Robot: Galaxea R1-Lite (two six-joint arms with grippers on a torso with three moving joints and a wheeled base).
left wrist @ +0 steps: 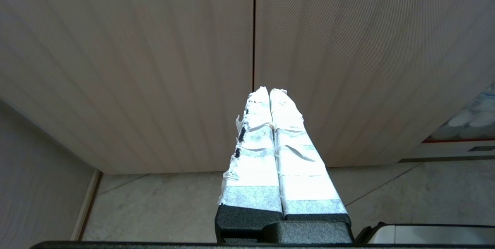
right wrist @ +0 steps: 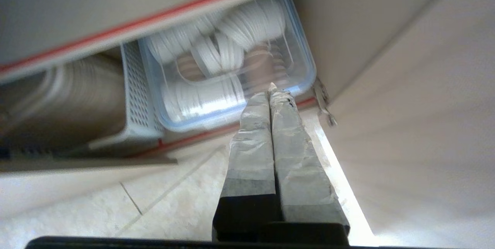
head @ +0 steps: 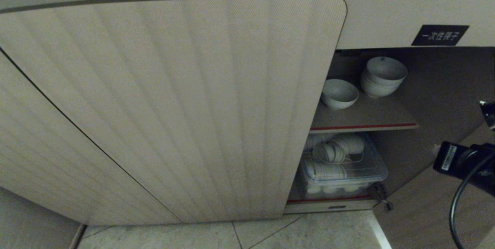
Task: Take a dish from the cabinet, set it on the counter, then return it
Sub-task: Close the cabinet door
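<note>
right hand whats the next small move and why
Probably raise the right hand toward the upper shelf and open it. It is shut and empty, low in front of the clear box on the cabinet's bottom level, while the white bowls sit above on that shelf, untouched.

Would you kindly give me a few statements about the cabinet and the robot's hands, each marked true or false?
1. The upper shelf holds white bowls. True.
2. The right hand grips a bowl. False: it is shut on nothing, outside the cabinet.
3. A clear lidded box of stacked dishes sits below the shelf. True.
4. The left hand is wide open. False: it is shut, facing the ribbed doors.
</note>
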